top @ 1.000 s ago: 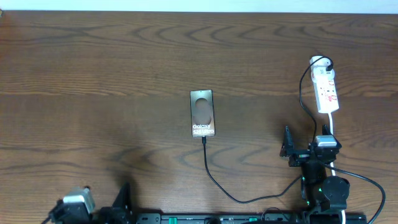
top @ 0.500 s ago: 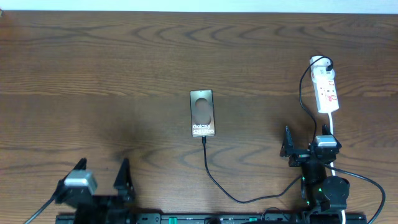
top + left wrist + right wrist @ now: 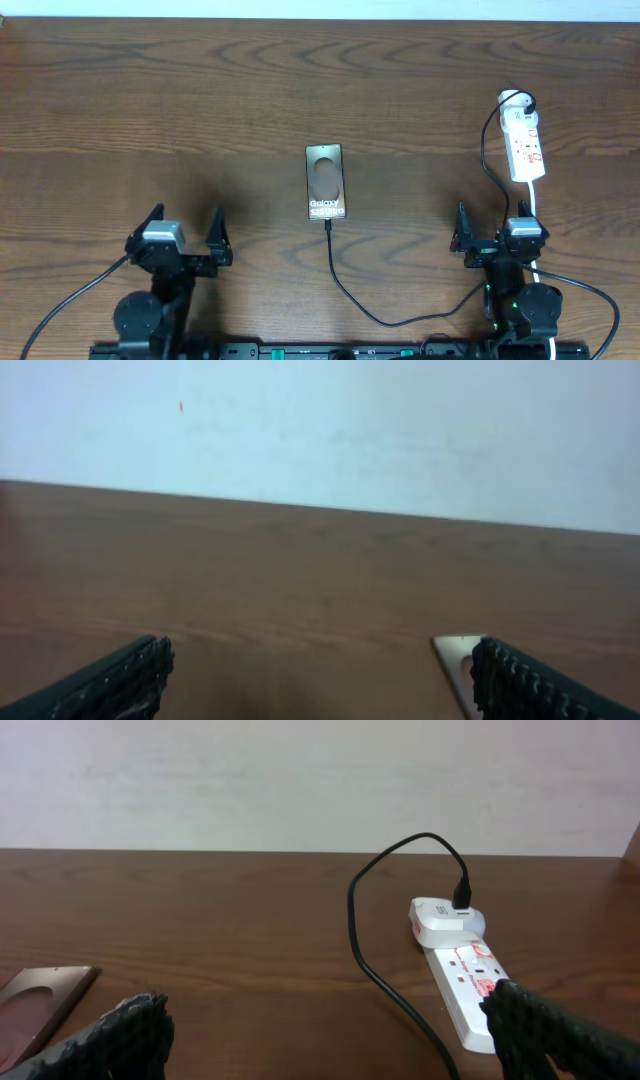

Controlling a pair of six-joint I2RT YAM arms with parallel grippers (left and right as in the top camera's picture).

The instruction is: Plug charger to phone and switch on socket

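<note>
Attention is owed first to the join at the small flat dark-grey smartphone (image 3: 325,180), which is laid at the middle of the brown wooden bench (image 3: 150,100) with its "Galaxy" lettering towards the near edge. The long thin black charger cable (image 3: 345,290) is seen to meet the smartphone's near short end. From there it is looped towards the near edge and led up to a white plug adapter (image 3: 515,100) on the short white oblong power strip (image 3: 527,145), which is laid close to the right edge.

Whether the connector tip is fully seated cannot be told from above. The left gripper (image 3: 183,225) is held released and empty by the near edge, left of the smartphone. The right gripper (image 3: 497,240) is likewise spread wide and empty, just on the near side of the power strip.

If the tip is judged loose, the smartphone should be steadied by the left gripper while the tip is pushed straight in along the smartphone's length. The switch is best pressed squarely by one finger of the right gripper. The charger cable and the white cord (image 3: 532,198) should be kept out from under the finger so that the power strip is not dragged.
</note>
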